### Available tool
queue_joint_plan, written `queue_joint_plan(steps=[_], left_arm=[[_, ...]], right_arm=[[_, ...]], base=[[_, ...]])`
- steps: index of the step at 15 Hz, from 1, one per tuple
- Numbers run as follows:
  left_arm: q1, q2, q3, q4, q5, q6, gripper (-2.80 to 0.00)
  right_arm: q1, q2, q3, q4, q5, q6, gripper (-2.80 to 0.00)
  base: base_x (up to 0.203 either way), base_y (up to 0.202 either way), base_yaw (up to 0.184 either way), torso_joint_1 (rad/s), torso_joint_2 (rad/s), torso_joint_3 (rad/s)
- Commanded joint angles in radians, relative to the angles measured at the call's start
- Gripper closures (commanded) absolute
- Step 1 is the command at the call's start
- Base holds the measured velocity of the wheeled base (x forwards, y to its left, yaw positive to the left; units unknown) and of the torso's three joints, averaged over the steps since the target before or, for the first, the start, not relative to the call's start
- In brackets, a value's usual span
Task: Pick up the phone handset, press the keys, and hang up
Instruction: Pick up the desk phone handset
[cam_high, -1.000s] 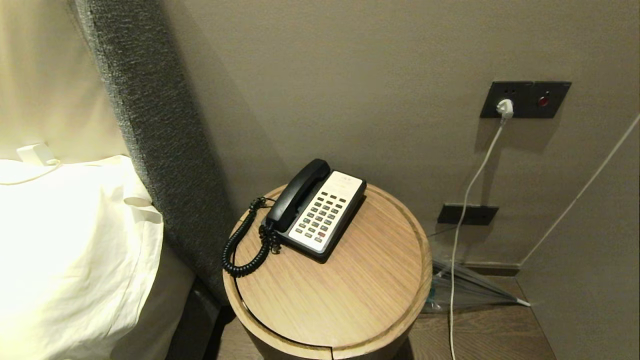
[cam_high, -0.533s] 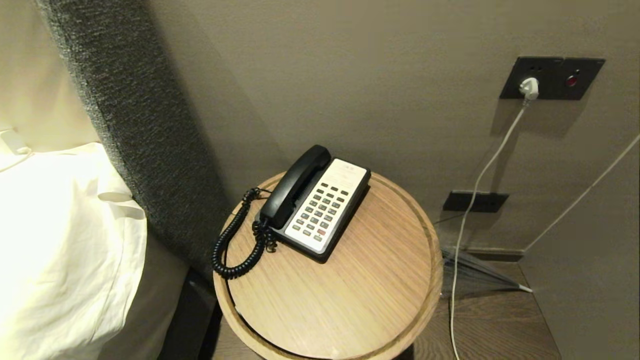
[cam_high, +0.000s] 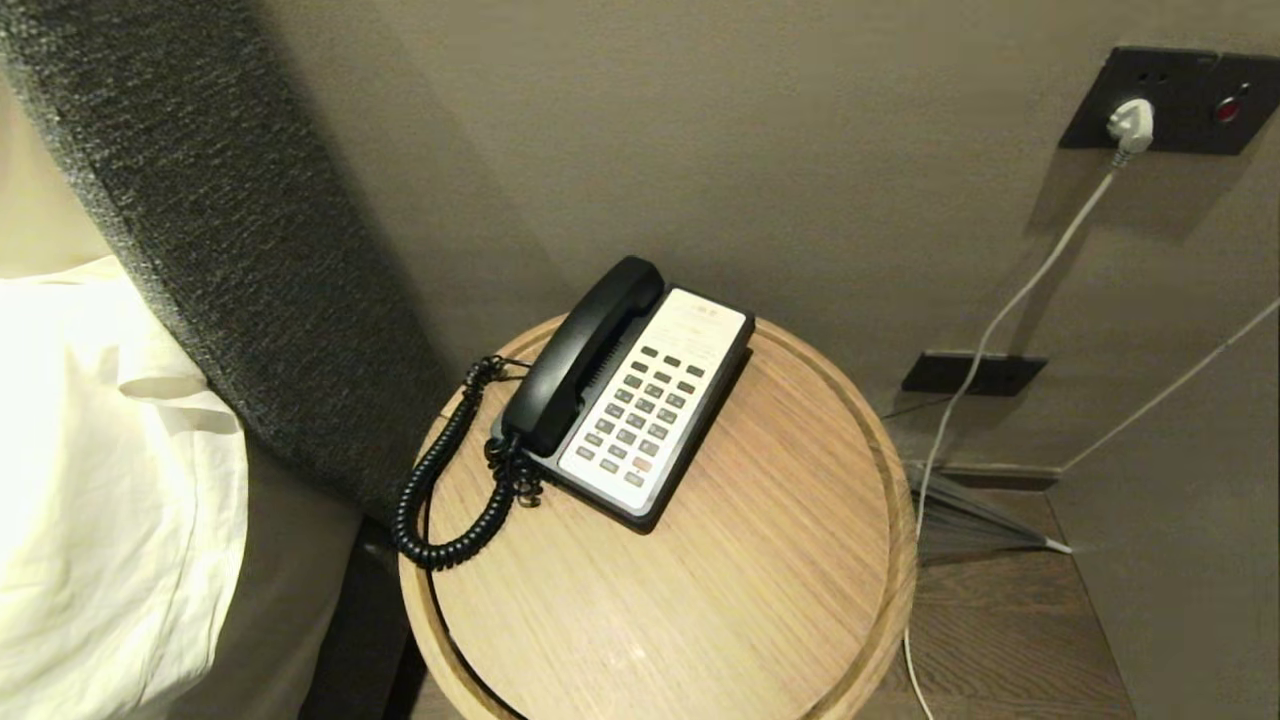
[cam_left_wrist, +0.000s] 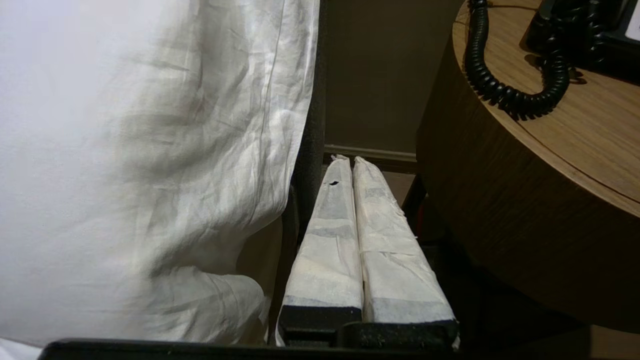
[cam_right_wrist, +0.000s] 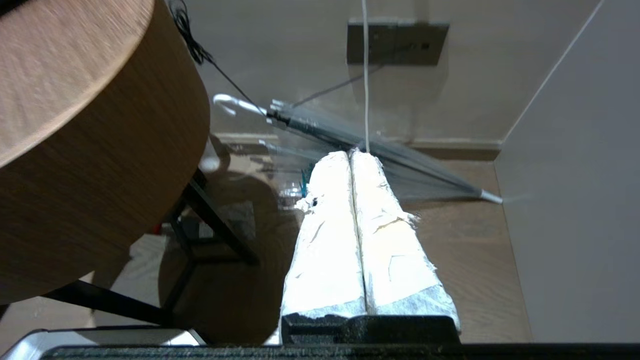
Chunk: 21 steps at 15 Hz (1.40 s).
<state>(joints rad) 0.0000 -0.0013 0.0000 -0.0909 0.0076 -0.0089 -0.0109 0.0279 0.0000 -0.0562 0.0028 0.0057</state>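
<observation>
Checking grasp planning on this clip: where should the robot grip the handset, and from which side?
Judging by its pose, grip the handset around its slim middle bar, coming from above with fingers across its width. It lies in its cradle along the left edge of the phone; the rounded ends are bulkier and the coiled cord hangs off the near end.

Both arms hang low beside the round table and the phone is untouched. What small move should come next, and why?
Probably raise the left gripper above the table's rim toward the phone handset. The handset lies in its cradle on the phone's left side; both the left and the right gripper sit shut below the tabletop, and the left is the nearer one.
</observation>
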Motion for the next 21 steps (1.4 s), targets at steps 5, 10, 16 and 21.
queue_joint_plan(steps=[5,10,16,21], left_arm=[[0.001,0.001,0.04,-0.001,0.0,0.0,0.0],[0.002,0.001,0.04,-0.001,0.0,0.007,0.0],[0.002,0.001,0.04,-0.001,0.003,0.007,0.0],[0.001,0.214,-0.419,0.15,-0.085,-0.004,0.0]], right_arm=[[0.0,0.0,0.02,-0.001,0.0,0.0,0.0],[0.0,0.0,0.02,-0.001,0.0,0.0,0.0],[0.0,0.0,0.02,-0.001,0.0,0.0,0.0],[0.0,0.0,0.02,-0.001,0.0,0.0,0.0]], base=[[0.0,0.0,0.0,0.003,0.0,-0.197],[0.0,0.0,0.0,0.0,0.0,-0.164],[0.0,0.0,0.0,0.0,0.0,-0.012],[0.0,0.0,0.0,0.0,0.0,0.0]])
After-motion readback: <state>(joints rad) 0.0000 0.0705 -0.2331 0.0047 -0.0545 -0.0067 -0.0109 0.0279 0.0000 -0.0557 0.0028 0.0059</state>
